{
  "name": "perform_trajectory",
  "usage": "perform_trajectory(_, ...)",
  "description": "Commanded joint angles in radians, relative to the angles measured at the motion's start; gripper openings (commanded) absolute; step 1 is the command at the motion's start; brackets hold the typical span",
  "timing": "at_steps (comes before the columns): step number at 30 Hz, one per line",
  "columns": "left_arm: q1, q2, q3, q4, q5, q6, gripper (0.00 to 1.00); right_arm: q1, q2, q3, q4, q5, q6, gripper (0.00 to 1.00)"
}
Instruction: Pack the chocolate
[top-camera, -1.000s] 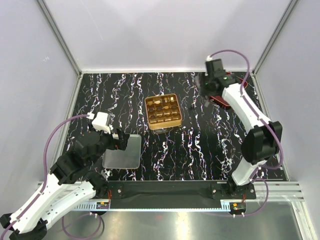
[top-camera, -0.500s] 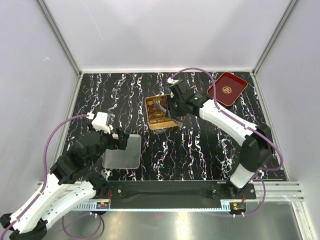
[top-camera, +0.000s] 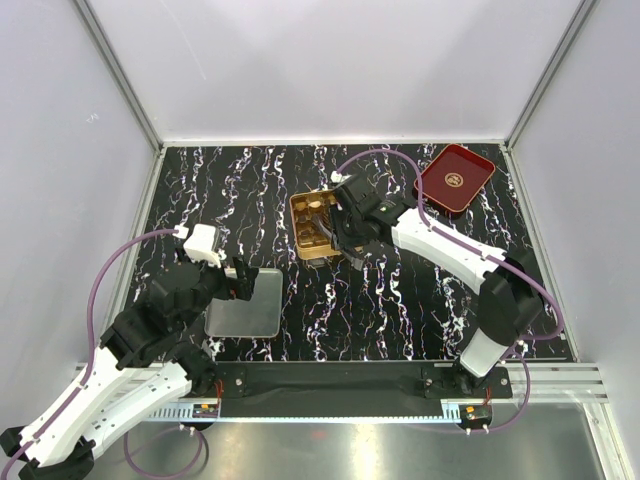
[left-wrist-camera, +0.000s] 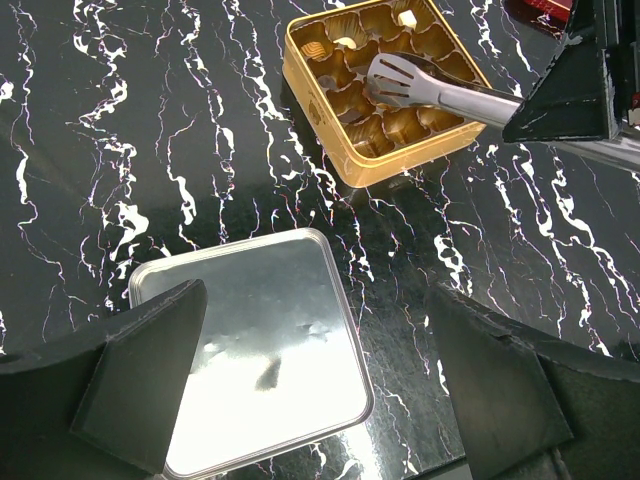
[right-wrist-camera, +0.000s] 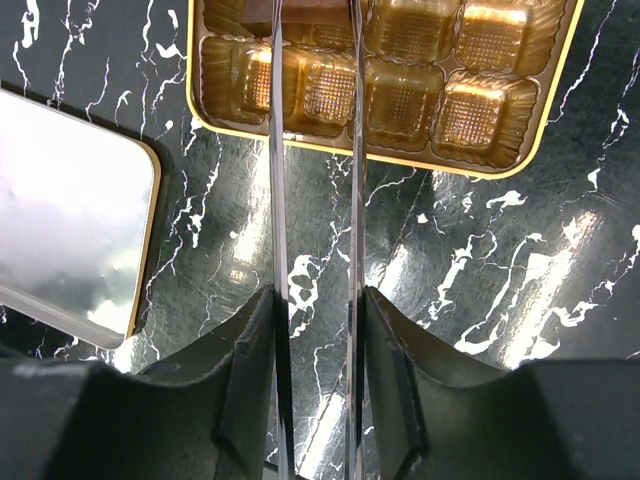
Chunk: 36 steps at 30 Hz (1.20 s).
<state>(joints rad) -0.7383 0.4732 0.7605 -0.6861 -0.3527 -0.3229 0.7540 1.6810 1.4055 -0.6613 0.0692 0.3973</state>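
Chocolate (left-wrist-camera: 345, 42): small tan and brown pieces sitting in the far cells of the gold grid tin (left-wrist-camera: 410, 165); nearer cells showing bare gold cups in the right wrist view; over the middle cells, metal tongs (left-wrist-camera: 400, 80), slotted head low above the cups, contact with them impossible to judge. Clamped on the two blades of the tongs, right gripper (right-wrist-camera: 318, 340), fingers (right-wrist-camera: 250, 370) pressing from both sides, blades apart; between the blade tips at the frame's top edge, a dark shape, too cropped to name. Spread wide and holding nothing, left gripper (left-wrist-camera: 325, 380), hovering above the silver lid (left-wrist-camera: 250, 340); lid flat on the black marbled table (left-wrist-camera: 120, 120), near and to the left of the tin, not touching it. At the far right corner, dark red tray (top-camera: 455, 178), well apart from the tin.
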Motion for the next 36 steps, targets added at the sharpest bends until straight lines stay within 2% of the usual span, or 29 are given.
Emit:
perform_trajectory(1,-0.004,-0.001,0.008,0.037,-0.017,-0.002,0.99,0.013,-0.027,0.0,0.034,0.044,0.018,0.44)
perform_trajectory(15,-0.006,0.002,0.008,0.039,-0.015,-0.002,0.99,0.022,-0.053,0.013,0.022,0.072,0.02,0.54)
perform_trajectory(20,-0.004,-0.007,0.01,0.036,-0.017,-0.002,0.99,0.024,-0.067,0.039,0.006,0.076,0.018,0.52)
perform_trajectory(26,-0.004,-0.012,0.0,0.048,-0.005,-0.001,0.99,0.022,-0.112,0.145,-0.057,0.049,0.006,0.49)
perform_trajectory(32,-0.004,0.01,0.013,0.036,-0.005,-0.002,0.99,0.024,-0.228,0.132,-0.13,0.139,-0.006,0.49)
perform_trajectory(36,-0.004,-0.005,0.005,0.04,-0.017,-0.002,0.99,0.007,-0.329,0.044,-0.217,0.26,0.001,0.48)
